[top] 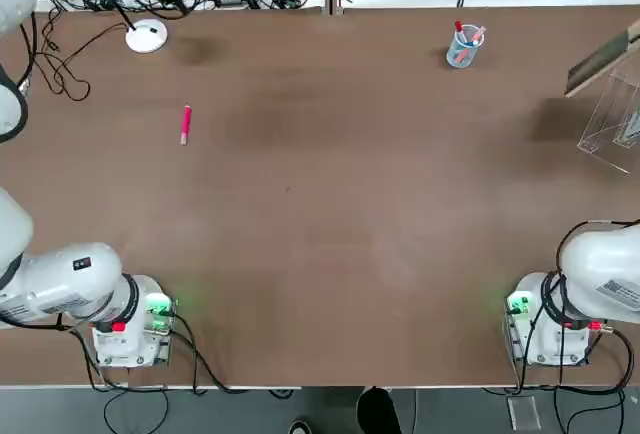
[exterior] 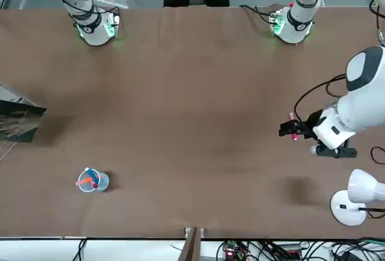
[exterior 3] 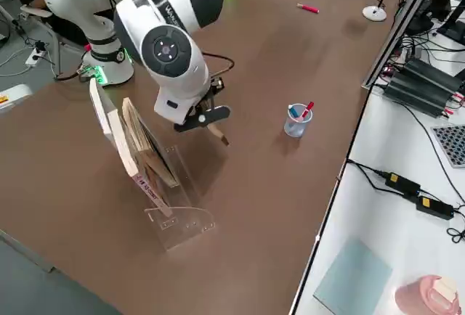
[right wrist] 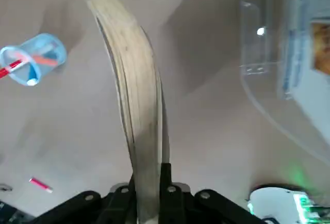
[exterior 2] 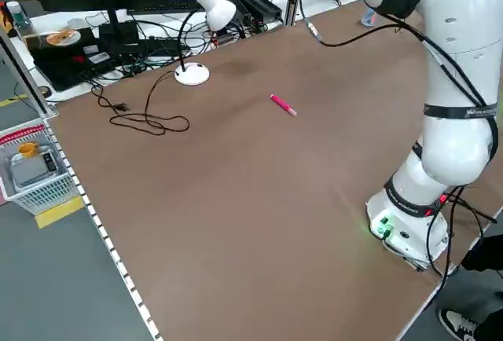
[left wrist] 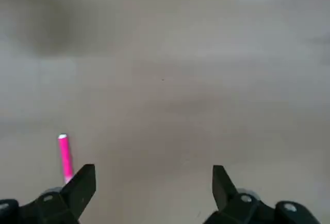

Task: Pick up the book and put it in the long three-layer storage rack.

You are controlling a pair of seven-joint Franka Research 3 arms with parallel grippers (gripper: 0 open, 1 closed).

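My right gripper (right wrist: pixel 150 182) is shut on the book (right wrist: pixel 135 90), pinching its lower edge so that the pale page edges rise in a slight curve. The dark cover with a tan edge shows tilted at the table's far right (top: pixel 603 59) and at the left edge of the front view (exterior: pixel 19 119). The long three-layer storage rack (top: pixel 608 132) of clear acrylic stands just beside and below the book (right wrist: pixel 268 79), with other flat items inside it. My left gripper (left wrist: pixel 153 175) hangs open and holding nothing over the table's left part (exterior: pixel 287 130).
A pink pen (top: pixel 186 124) lies under the left gripper. A clear cup of pens (top: pixel 465 46) stands at the back, left of the rack. A white lamp base (top: pixel 147 36) and loose cables sit at the back left. Both arm bases (top: pixel 130 329) stand at the front edge.
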